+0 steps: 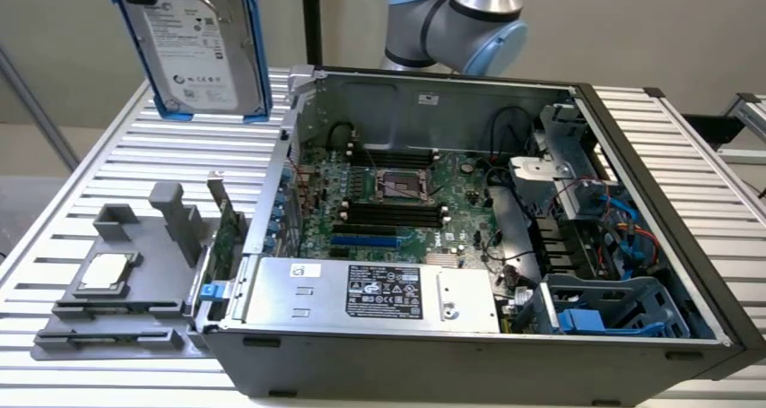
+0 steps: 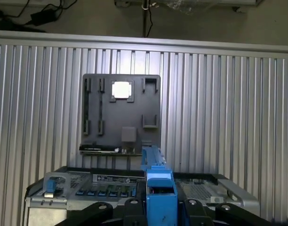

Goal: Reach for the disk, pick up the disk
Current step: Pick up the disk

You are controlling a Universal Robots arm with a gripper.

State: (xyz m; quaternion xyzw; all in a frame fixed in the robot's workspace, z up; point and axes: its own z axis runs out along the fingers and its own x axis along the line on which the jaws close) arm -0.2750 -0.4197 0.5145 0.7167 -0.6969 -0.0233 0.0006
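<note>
while the jaws grasp the disk [image 1: 204,45] by its top, it hangs upright in the air at the exterior view's left, well above the slatted desk [image 1: 108,157]. beneath: open computer case [image 1: 479,372], grey fixture tray [image 1: 132,323] with square chip [image 1: 106,269], all well apart from it.

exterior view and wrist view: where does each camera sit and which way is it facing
Exterior view: raised, off the arm, looking down into the open case on the table; the arm's joint shows behind it.
Wrist view: on the wrist, looking past the gripper, shut on the disk, down to the tray.
Both show disk, tray, chip and case.
</note>
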